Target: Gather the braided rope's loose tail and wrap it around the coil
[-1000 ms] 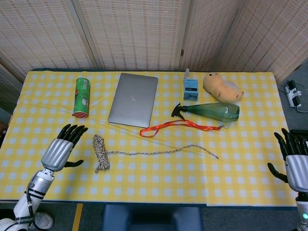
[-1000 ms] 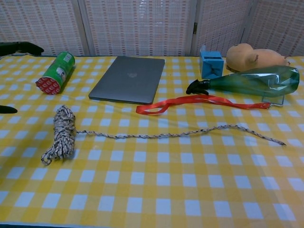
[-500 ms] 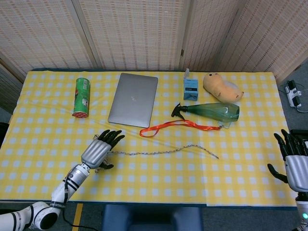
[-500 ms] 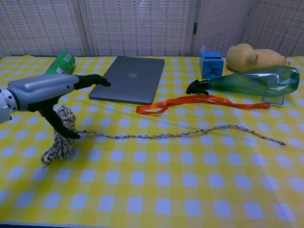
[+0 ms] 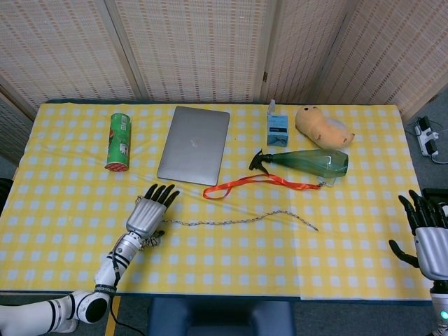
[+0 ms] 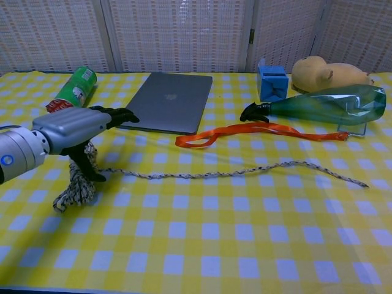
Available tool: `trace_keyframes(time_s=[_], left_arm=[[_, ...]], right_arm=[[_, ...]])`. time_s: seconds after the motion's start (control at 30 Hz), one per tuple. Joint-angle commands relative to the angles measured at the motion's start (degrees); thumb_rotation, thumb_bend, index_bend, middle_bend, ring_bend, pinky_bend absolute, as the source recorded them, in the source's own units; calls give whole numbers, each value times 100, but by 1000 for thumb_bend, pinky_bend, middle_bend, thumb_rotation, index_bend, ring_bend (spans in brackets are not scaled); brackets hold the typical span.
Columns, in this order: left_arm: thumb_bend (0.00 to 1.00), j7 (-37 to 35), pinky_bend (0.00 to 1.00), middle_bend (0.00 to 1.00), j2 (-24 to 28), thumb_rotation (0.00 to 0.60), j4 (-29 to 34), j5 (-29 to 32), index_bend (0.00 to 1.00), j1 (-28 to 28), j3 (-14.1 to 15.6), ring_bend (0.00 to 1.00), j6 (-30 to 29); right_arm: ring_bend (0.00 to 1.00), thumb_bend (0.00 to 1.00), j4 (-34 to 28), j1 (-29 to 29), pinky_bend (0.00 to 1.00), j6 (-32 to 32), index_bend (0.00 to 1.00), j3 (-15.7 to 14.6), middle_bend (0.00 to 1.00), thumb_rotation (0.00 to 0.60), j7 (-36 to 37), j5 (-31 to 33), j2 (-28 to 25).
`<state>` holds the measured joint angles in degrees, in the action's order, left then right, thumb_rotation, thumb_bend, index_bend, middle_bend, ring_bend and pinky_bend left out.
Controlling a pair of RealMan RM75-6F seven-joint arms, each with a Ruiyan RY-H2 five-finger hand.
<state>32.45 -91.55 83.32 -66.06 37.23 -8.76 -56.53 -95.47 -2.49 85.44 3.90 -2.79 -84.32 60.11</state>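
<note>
We see open counter across the whole lower frame, below the rope tail. Above the tail, the red strap, green spray bottle and laptop crowd mid-frame. The can lies upper left. Left hand covers the coil, blocking the left approach. Right edge stays free.

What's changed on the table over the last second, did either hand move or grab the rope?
The left hand swept in from the table's left side and now sits over the rope coil, thumb down beside it; a firm grip isn't visible. The coil and its loose tail lie where they were. The right hand remains open at the right edge. Laptop, spray bottle and orange ribbon are unmoved.
</note>
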Motion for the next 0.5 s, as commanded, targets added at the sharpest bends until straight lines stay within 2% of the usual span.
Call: trace_keyframes(time_s=[0.03, 0.23, 0.5], left_arm=[[95, 238, 0, 1, -109, 600, -170, 70, 0, -48, 70, 0, -242], [95, 433, 0, 0, 5, 600, -131, 232, 0, -245, 142, 0, -581], [94, 473, 0, 0, 416, 600, 419, 580, 0, -494, 338, 0, -613]], right_arm=[[43, 303, -7, 3, 0, 1, 0, -3, 0, 600, 5, -3, -5], [40, 303, 0, -4, 0, -14, 0, -4, 0, 600, 47, -12, -15], [37, 303, 54, -38, 0, -63, 0, -6, 0, 600, 129, -35, 21]])
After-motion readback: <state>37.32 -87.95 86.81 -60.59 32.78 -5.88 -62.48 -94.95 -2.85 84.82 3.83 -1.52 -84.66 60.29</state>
